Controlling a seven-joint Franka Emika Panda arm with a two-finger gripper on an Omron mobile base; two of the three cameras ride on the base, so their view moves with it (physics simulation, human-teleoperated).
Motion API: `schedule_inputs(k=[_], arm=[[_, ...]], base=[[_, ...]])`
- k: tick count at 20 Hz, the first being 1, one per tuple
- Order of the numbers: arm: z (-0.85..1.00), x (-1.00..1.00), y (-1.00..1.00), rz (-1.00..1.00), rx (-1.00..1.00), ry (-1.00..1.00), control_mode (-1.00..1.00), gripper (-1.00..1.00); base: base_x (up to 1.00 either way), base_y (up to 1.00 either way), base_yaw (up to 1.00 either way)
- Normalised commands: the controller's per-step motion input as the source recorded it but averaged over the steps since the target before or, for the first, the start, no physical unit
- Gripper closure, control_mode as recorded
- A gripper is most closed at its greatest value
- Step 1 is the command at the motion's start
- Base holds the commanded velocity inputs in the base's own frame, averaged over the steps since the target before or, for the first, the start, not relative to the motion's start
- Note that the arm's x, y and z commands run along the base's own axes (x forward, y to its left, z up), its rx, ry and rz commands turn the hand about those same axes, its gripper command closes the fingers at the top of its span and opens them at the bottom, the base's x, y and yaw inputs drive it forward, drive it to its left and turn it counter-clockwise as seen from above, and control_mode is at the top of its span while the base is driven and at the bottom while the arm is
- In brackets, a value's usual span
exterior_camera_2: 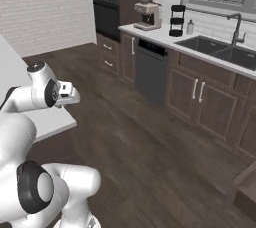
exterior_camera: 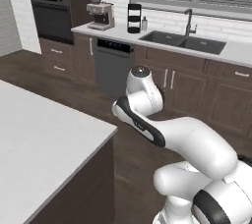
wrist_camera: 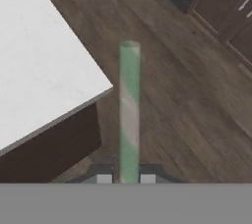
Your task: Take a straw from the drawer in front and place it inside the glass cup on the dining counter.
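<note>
Straw clamped in the gripper beside the dining counter corner

Straw (wrist_camera: 130,112) is in my grip: on the hand view it stands straight up from between the two finger tips, green with pale stripes, its free end tilting toward the camera. I read the gripper (wrist_camera: 126,179) as closed on the straw's lower end, with a finger tip pressed in on either side of it.

I take the dining counter (wrist_camera: 39,66) as my landmark. On the hand view its white slab fills the upper left, and its corner sits just left of the straw's middle. The straw itself hangs over the dark wood floor (wrist_camera: 197,95), off the counter's edge, not above the slab.

On the left base view the counter (exterior_camera: 44,149) lies left of the arm (exterior_camera: 162,129), whose wrist is close to the counter's near corner. On the right base view I see the white wrist and camera block reaching over the counter's corner (exterior_camera_2: 47,119). Well beyond the counter, across the floor, runs the dark cabinet row with the sink (exterior_camera: 184,41), the dishwasher (exterior_camera: 114,66) and the coffee machine (exterior_camera: 101,14).
</note>
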Motion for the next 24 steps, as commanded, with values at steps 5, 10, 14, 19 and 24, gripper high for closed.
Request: schedule_inputs(k=[5,10,14,19,24], arm=[[0.00,0.00,0.00,0.00,0.00,0.00,1.00,1.00],[0.00,0.00,0.00,0.00,0.00,0.00,1.00,1.00],[0.00,0.00,0.00,0.00,0.00,0.00,1.00,1.00],[0.00,0.00,0.00,0.00,0.00,0.00,1.00,1.00],[0.00,0.00,0.00,0.00,0.00,0.00,1.00,1.00]], base=[[-1.00,0.41,0.05],[-1.00,0.75,0.04],[-1.00,0.88,0.06],[-1.00,0.90,0.05],[-0.99,0.95,0.03]])
